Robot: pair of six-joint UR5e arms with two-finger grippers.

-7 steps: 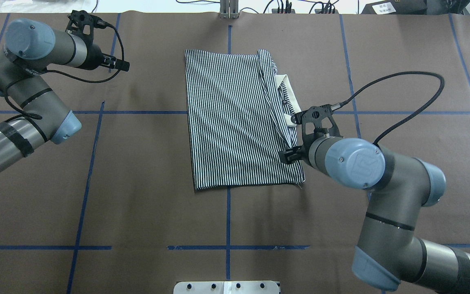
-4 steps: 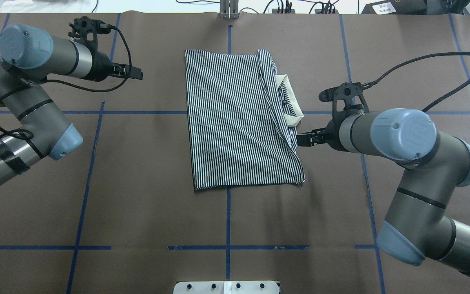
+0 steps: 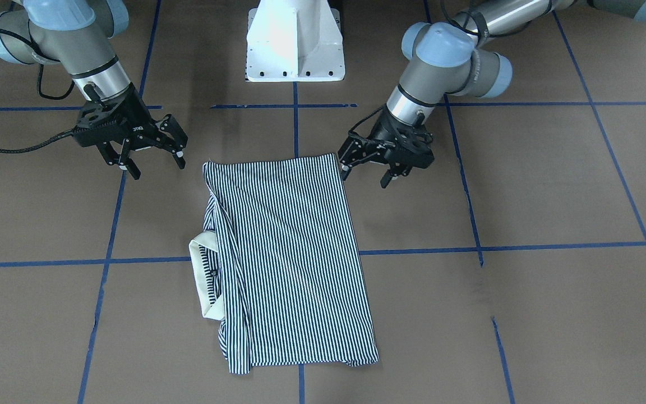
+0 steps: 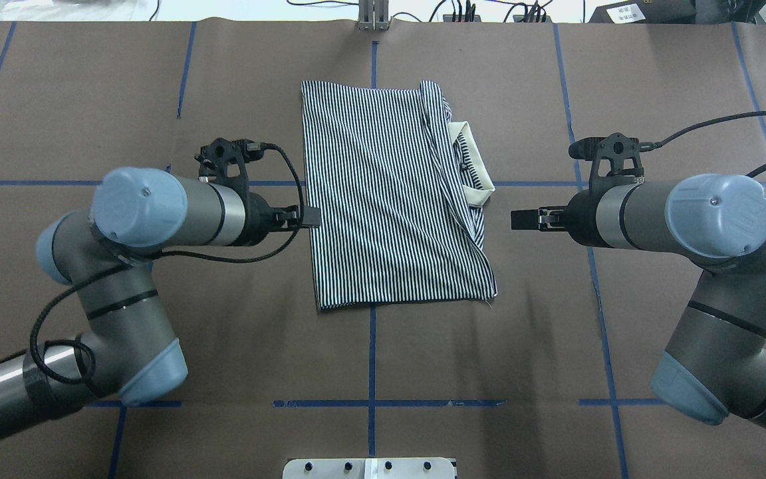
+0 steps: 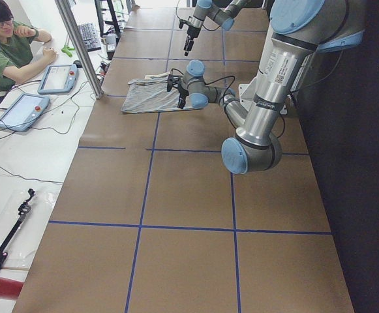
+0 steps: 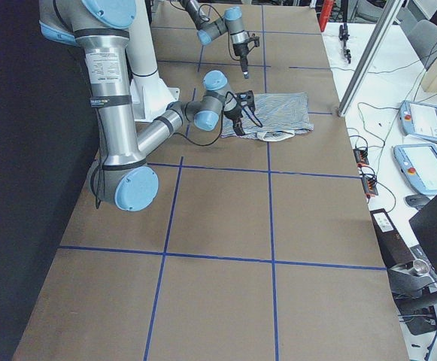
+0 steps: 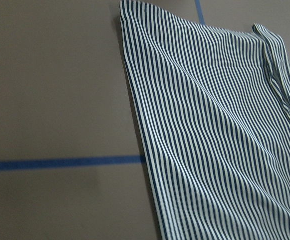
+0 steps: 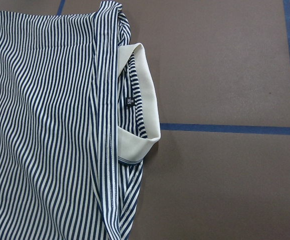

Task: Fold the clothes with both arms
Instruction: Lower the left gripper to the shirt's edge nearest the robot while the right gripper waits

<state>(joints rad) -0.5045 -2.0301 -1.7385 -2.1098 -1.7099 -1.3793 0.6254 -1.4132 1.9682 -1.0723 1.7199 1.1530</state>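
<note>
It was a robotics lab: a table (image 4: 223,332) papered brown and gridded with blue tape (image 4: 371,359), teach pendants (image 5: 23,111) on a white side bench (image 5: 19,163), an operator (image 5: 6,49) beside them.

We count one striped polo shirt (image 4: 389,199) with one cream collar (image 8: 147,105), lying on one tabletop (image 4: 223,332). There are two robot arms, the left arm (image 4: 157,213) and the right arm (image 4: 689,213). They carry two end effectors, the left end effector (image 3: 364,175) and the right end effector (image 3: 156,169). We also find one white pedestal base (image 3: 295,45), one operator (image 5: 6,45) and two control tablets (image 5: 59,77).
</note>
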